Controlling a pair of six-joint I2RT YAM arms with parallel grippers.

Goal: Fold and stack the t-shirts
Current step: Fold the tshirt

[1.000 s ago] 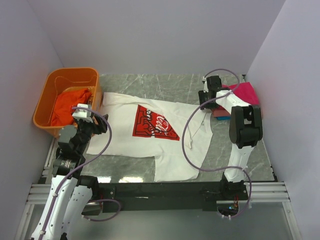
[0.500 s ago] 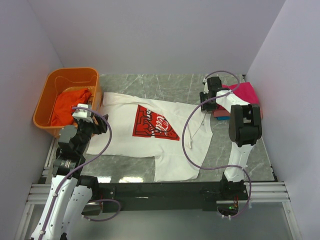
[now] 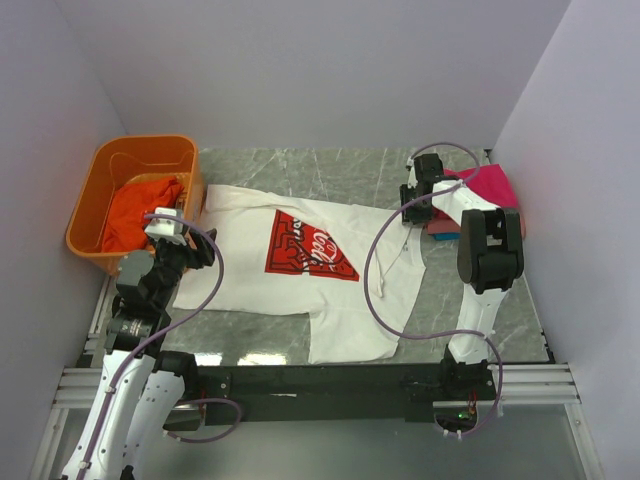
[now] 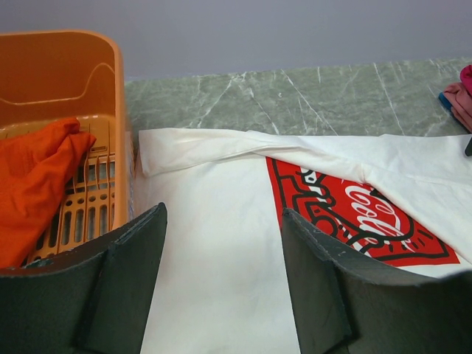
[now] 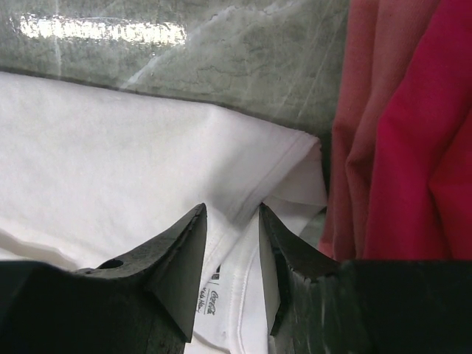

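Observation:
The white t-shirt (image 3: 250,270) with a red print (image 3: 305,245) lies spread on the marble table, one part folded over. My right gripper (image 3: 410,207) is at its collar end; in the right wrist view the jaws (image 5: 230,214) stand narrowly open astride a hem of the white shirt (image 5: 133,147), its label between them. My left gripper (image 3: 172,238) is open and empty over the shirt's left edge (image 4: 214,243). A folded stack at right has a magenta shirt (image 3: 490,185) on top, with pink (image 5: 354,133) and blue (image 3: 440,226) ones below. An orange-red shirt (image 3: 140,210) lies in the basket.
The rigid orange basket (image 3: 100,160) stands at the far left edge of the table, right beside my left gripper; it also shows in the left wrist view (image 4: 74,51). White walls close in the back and both sides. The right arm's cable (image 3: 375,270) loops over the shirt.
My right gripper has narrowed its jaws at the shirt's collar. The left arm and the shirts have not visibly moved.

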